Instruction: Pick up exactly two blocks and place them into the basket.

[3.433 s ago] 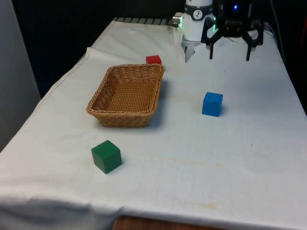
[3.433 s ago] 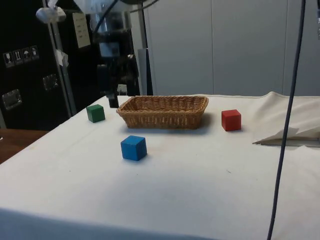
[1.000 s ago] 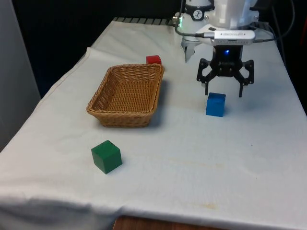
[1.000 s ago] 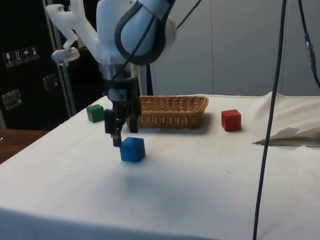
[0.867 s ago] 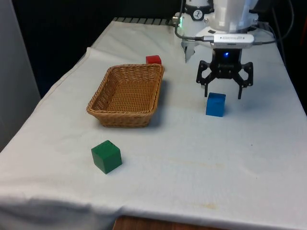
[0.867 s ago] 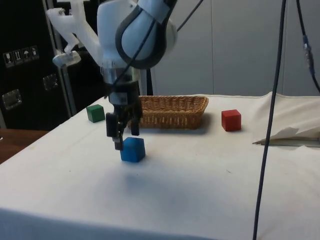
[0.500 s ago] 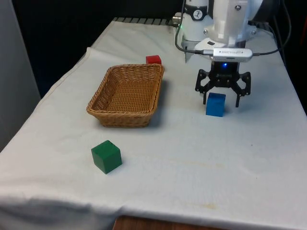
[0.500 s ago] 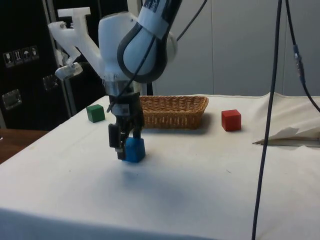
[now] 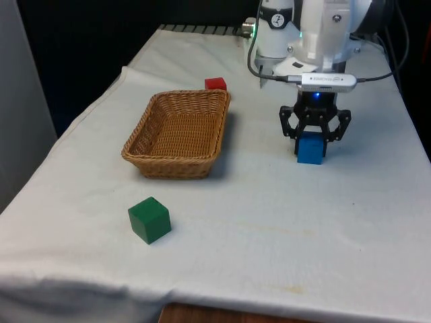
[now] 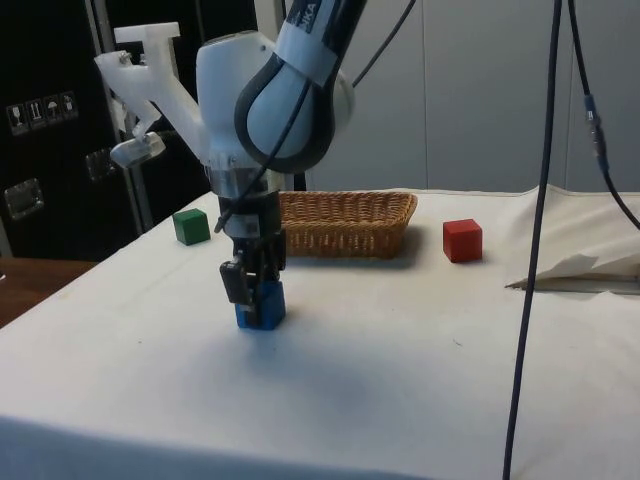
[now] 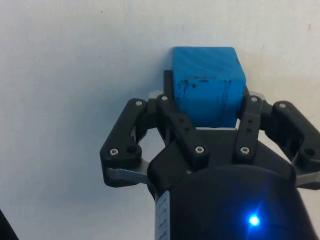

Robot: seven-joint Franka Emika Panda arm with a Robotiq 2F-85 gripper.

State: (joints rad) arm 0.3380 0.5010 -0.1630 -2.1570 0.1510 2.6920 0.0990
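End effector (image 9: 311,144) clamped on blue block (image 9: 310,151) at table level; we advise lifting straight up, then crossing to wicker basket (image 9: 178,132).

Front, side views share basket (image 9: 178,133) (wrist looks down).

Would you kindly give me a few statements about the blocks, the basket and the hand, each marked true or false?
1. The hand is closed around the blue block. True.
2. The basket already holds a block. False: no block is in it.
3. The red block sits beyond the basket's far end. True.
4. The green block is stacked on the blue one. False: it sits alone on the cloth.
5. The blue block is lifted clear of the table. False: it rests on the cloth.
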